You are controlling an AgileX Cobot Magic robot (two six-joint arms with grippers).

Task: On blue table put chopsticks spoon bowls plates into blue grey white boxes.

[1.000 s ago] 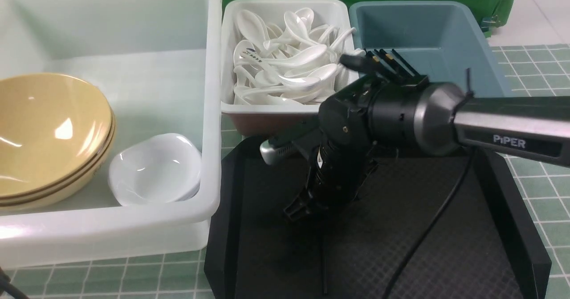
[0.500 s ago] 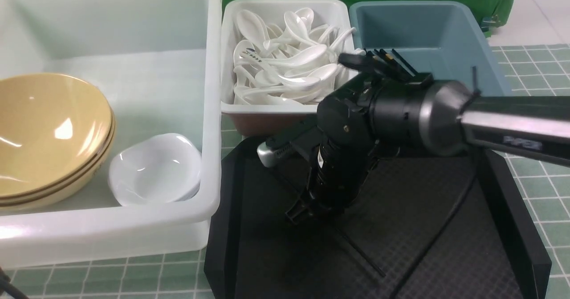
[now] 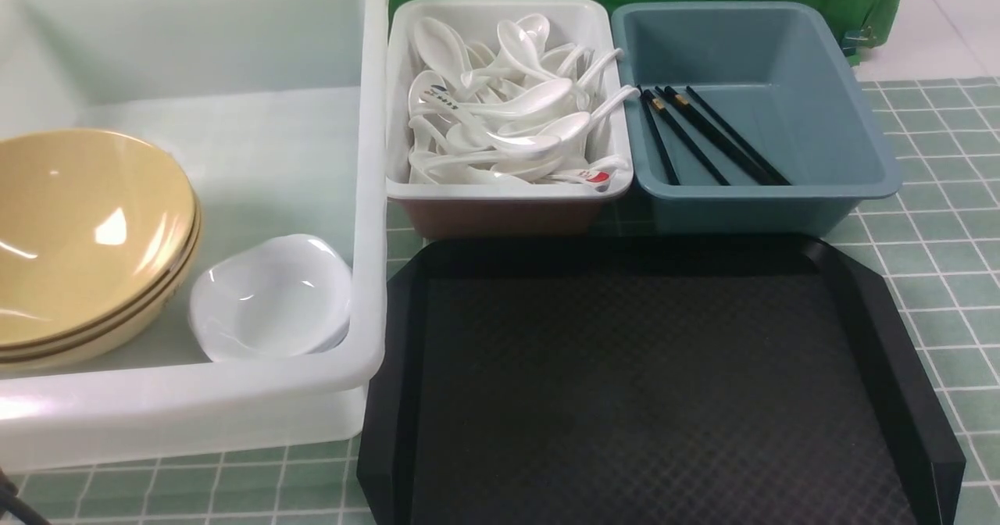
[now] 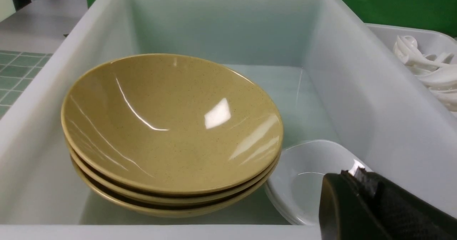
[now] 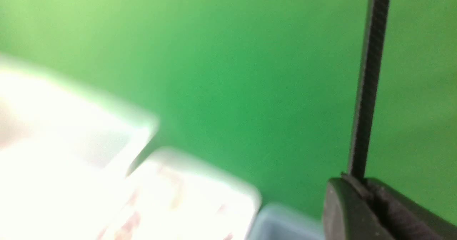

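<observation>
At the table's [image 3: 937, 275] left edge stands the big translucent tub [image 3: 375, 197]. Three glossy mustard-tan bowls [image 3: 78, 228], dark-lined under the rim, sit nested in its near-left corner. Just beside them, along the near wall, lies a small stack of white rounded-square plates [image 3: 269, 298]. The left tool [image 4: 351, 177] hangs over that near side of the tub with its jaws pressed together and nothing between them, and in its wrist view it covers part of the plates.

At the middle of the far edge, the white bin [image 3: 469, 191] is heaped with white soup spoons [image 3: 508, 111]. The blue-grey bin [image 3: 781, 48] touches its right side. Four thin black chopsticks [image 3: 707, 124] with gold bands lie on the bin's floor, fanned toward its near wall. A black tray [image 3: 641, 384] fills the near edge in front of both bins.

The right tool [image 5: 353, 183] pinches one black chopstick [image 5: 367, 90], which rises straight out of its jaws against the green backdrop [image 5: 232, 72]. The bins in its wrist view are blurred.
</observation>
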